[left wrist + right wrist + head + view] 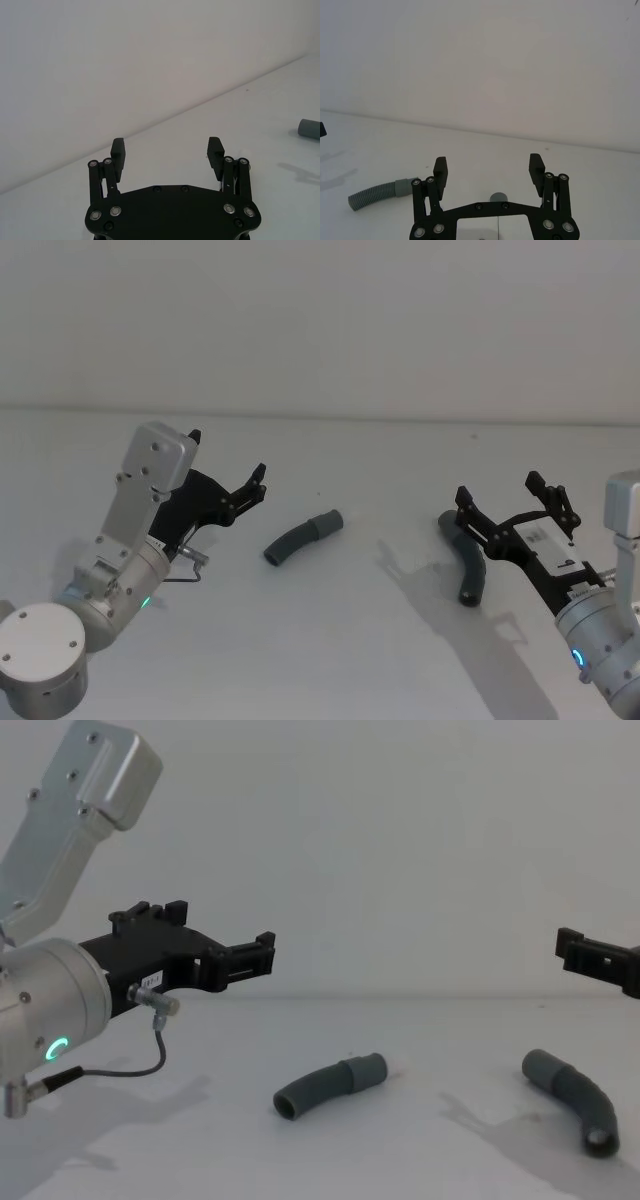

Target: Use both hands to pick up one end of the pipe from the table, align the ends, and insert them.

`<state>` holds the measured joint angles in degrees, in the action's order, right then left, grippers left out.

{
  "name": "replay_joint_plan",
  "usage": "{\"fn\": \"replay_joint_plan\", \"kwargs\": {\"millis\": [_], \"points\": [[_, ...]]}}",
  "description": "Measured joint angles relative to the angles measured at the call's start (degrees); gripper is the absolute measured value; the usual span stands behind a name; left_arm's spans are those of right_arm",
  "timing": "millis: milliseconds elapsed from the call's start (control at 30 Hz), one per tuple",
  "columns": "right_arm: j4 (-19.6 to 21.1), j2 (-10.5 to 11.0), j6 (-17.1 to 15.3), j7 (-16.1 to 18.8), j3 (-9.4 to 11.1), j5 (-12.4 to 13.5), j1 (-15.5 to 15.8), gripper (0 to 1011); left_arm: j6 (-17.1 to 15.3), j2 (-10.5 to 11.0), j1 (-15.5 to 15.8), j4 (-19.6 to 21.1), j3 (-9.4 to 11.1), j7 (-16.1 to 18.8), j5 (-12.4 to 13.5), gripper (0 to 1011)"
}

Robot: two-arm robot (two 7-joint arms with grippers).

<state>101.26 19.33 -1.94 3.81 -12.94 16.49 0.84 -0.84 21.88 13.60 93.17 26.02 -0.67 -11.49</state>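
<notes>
The pipe lies in two curved dark grey pieces on the white table [340,640]. The left piece [303,537] [330,1085] [375,194] has its thicker collar at the far right end, also seen as the grey collar [309,129]. The right piece [466,562] [575,1098] curves toward me; its collar [497,197] shows under the right gripper. My left gripper [228,454] [167,149] [225,935] hangs open above the table, left of the left piece. My right gripper [500,490] [488,167] [592,956] is open, held over the right piece's far end, holding nothing.
A plain white wall rises behind the table's far edge. A thin cable loop [150,1060] hangs from the left wrist. Bare table separates the two pipe pieces and lies in front of them.
</notes>
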Motion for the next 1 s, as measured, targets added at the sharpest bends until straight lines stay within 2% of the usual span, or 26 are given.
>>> {"fn": "replay_joint_plan", "kwargs": {"millis": [233,433,800,967,1000], "points": [[-0.02,0.0,-0.01,0.02,0.0,-0.02,0.0,1000,-1.05,0.09,0.57,-0.07,0.01,-1.54,-0.67,1001],[-0.04,0.0,-0.01,0.02,0.0,-0.03,-0.01,1000,-3.97,0.6,2.16,-0.37,0.18,-5.07,-2.46,1001],[-0.04,0.0,-0.01,0.02,0.0,-0.03,-0.01,1000,-11.2,1.94,6.99,-2.26,1.4,-14.1,-5.9,1001],[-0.04,0.0,-0.01,0.02,0.0,-0.03,-0.01,1000,-15.78,2.84,11.02,-4.45,3.12,-19.89,-6.96,1001],[-0.04,0.0,-0.01,0.02,0.0,-0.03,-0.01,1000,-15.78,2.84,11.02,-4.45,3.12,-19.89,-6.96,1001]]}}
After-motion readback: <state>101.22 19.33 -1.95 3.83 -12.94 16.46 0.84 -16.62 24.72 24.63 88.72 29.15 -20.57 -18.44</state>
